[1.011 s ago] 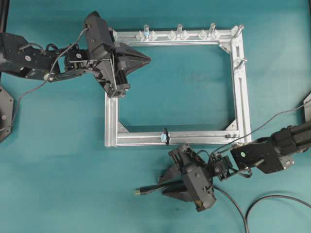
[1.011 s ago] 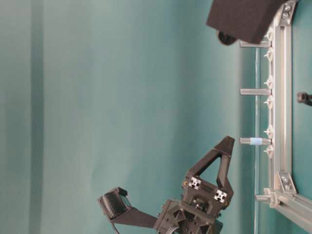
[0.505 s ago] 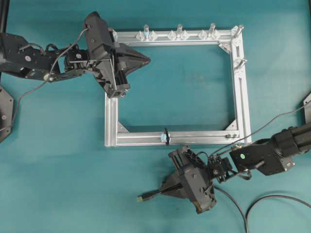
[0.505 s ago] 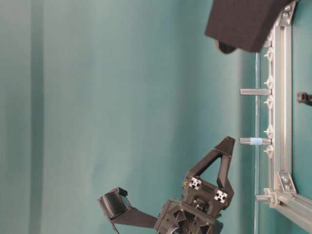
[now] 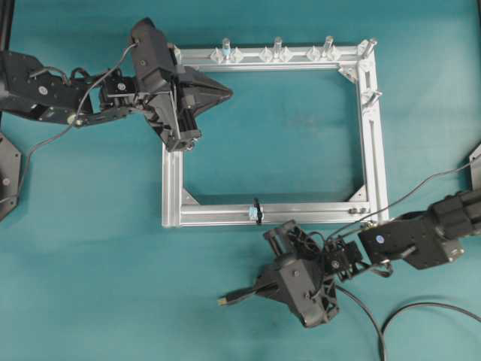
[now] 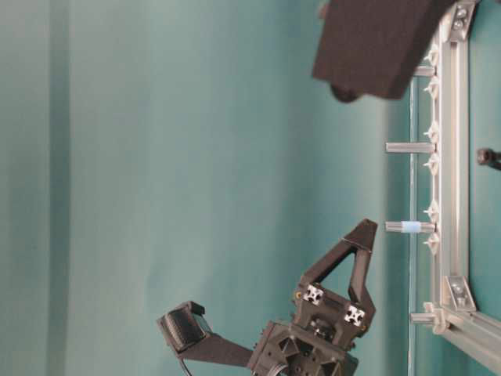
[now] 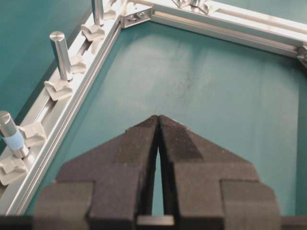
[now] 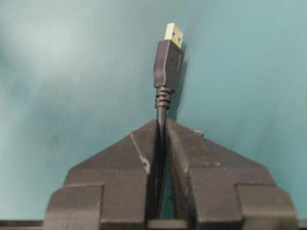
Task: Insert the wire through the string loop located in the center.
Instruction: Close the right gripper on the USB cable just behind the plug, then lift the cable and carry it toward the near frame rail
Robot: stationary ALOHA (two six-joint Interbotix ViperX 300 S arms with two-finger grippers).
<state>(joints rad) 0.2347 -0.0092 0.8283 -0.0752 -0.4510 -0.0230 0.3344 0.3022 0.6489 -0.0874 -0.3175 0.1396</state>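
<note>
The wire [image 5: 239,295] is a thin black cable whose plug points left over the teal table, below the silver frame [image 5: 373,150]. My right gripper [image 5: 259,290] is shut on the wire just behind the plug. The right wrist view shows the cable pinched between the jaws [image 8: 161,123], with the yellowish-tipped plug [image 8: 169,60] sticking out ahead. The string loop [image 5: 257,211] is a black ring on the frame's near bar, up and slightly right of the plug. My left gripper [image 5: 228,92] is shut and empty over the frame's top-left corner, its tips [image 7: 158,117] touching.
Upright silver bolts [image 5: 277,47] stand along the frame's far bar, and another [image 5: 370,96] on its right bar; the left wrist view shows them [image 7: 60,48] at left. The wire's slack [image 5: 425,307] curves across the table at lower right.
The right gripper went from open around the wire to shut on it. It then rose a little, and the plug shifted slightly right. The left arm stayed still.
</note>
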